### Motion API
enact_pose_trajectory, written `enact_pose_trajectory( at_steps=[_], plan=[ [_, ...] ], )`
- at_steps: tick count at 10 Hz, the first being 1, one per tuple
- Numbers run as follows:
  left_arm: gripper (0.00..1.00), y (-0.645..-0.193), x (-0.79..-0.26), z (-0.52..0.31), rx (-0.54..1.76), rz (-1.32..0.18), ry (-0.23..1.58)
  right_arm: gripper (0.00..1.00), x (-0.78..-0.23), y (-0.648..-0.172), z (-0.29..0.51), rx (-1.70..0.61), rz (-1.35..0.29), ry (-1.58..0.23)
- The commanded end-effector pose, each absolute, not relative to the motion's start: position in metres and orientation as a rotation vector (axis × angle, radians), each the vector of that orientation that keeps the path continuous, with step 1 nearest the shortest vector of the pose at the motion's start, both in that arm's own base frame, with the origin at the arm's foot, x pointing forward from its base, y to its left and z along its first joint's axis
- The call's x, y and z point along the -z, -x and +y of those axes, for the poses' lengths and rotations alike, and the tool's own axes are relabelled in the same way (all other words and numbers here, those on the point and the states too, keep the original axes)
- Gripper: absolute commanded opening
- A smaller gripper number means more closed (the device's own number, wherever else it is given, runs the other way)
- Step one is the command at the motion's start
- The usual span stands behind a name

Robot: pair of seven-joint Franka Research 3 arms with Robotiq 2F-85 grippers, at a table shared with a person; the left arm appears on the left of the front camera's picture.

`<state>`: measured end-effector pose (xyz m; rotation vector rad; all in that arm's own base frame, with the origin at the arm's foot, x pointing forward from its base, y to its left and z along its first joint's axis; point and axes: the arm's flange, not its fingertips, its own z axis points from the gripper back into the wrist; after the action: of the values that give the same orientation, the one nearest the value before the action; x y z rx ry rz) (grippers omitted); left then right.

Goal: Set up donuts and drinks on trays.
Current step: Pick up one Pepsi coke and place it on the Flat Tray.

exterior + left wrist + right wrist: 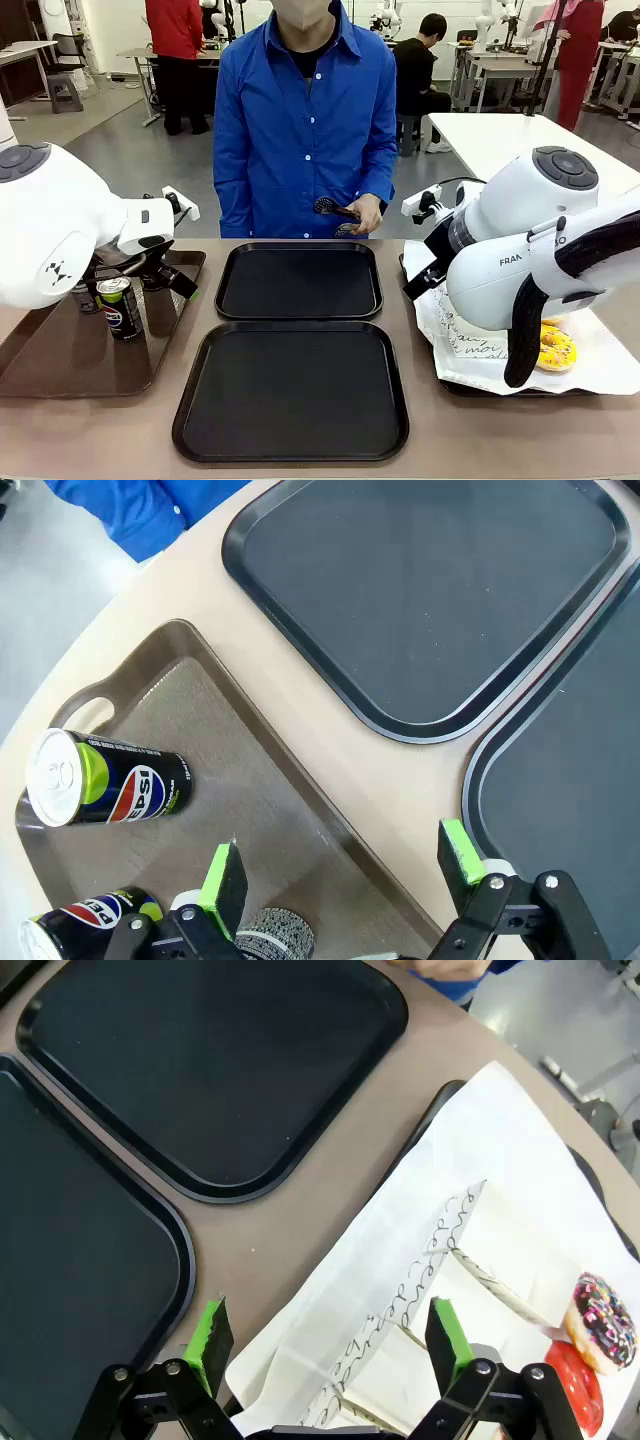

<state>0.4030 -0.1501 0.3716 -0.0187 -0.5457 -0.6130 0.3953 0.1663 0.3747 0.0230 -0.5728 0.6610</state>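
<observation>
My left end effector (342, 865) hangs open over the brown tray (250, 780), with the cans (105, 785) near its fingers. My right end effector (330, 1332) is open above the white paper (500, 1150), the donuts (600, 1322) off to one side. Both black trays (300, 282) are bare. If a finger clips a slim can, it may tip. The loose paper could lift with a donut.

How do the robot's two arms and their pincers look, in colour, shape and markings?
Both arms are white and rounded: the left arm, and the right arm, which bears dark lettering and a black cable hose alongside. The left pincer and right pincer are black linkages tipped with green pads.
</observation>
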Motion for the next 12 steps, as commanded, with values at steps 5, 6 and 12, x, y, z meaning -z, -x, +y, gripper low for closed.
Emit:
enact_pose_trajectory(
  at_steps=[5, 6, 12],
  plan=[
    [1.0, -0.4029, -0.3716, -0.1502, 0.613, -0.546, 0.019, 1.0, -0.3747, -0.3953, 0.1663, -0.661, -0.573, -0.023],
    [1.0, -0.4029, -0.3716, -0.1502, 0.613, -0.546, 0.019, 1.0, -0.3747, -0.3953, 0.1663, -0.661, -0.573, -0.023],
    [1.0, -0.4029, -0.3716, -0.1502, 0.613, -0.546, 0.019, 1.0, -0.3747, -0.3953, 0.1663, -0.661, -0.573, -0.023]
  ],
)
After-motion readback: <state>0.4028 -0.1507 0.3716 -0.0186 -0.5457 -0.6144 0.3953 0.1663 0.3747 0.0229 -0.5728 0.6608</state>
